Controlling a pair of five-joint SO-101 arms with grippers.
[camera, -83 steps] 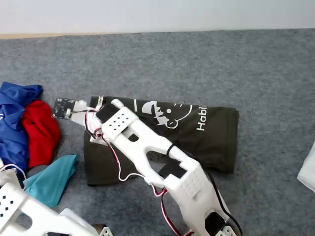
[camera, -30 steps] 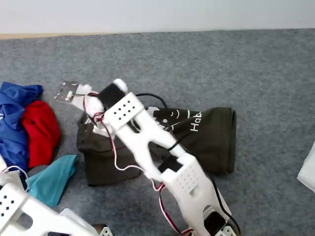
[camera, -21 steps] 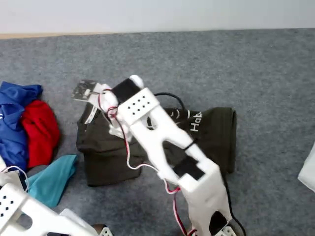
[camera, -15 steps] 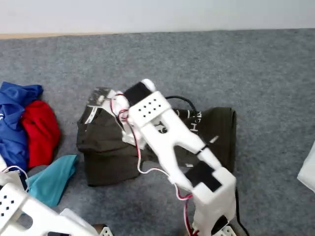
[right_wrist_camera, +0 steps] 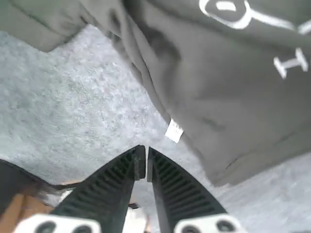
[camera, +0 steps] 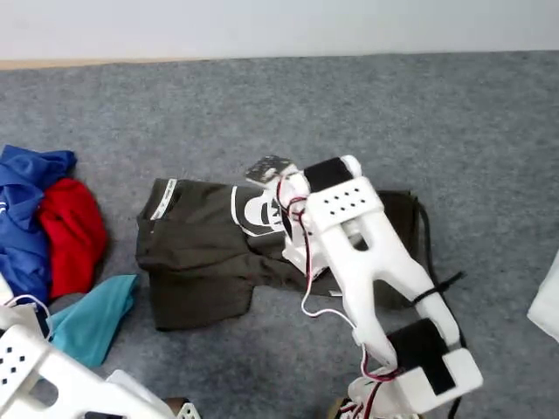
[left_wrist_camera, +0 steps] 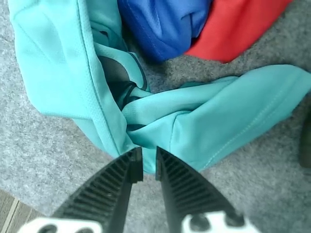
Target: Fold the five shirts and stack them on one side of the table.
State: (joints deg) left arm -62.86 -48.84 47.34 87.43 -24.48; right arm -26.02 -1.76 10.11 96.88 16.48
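A dark olive shirt with a white print lies rumpled in the middle of the grey carpet; its hem and a small white tag show in the right wrist view. My right arm stretches over the shirt's right half. My right gripper is shut with nothing in it, above bare carpet just off the olive shirt. My left gripper is shut, empty, at the edge of a teal shirt. Blue, red and teal shirts are heaped at the left.
A white piece of cloth pokes in at the right edge. My left arm's white body fills the bottom left corner. Bare grey carpet spreads behind the olive shirt as far as the wall.
My right arm has swung from the olive shirt's left end across to its right half. The shirt's left side now lies bunched, with the print near the middle. The left arm has not moved.
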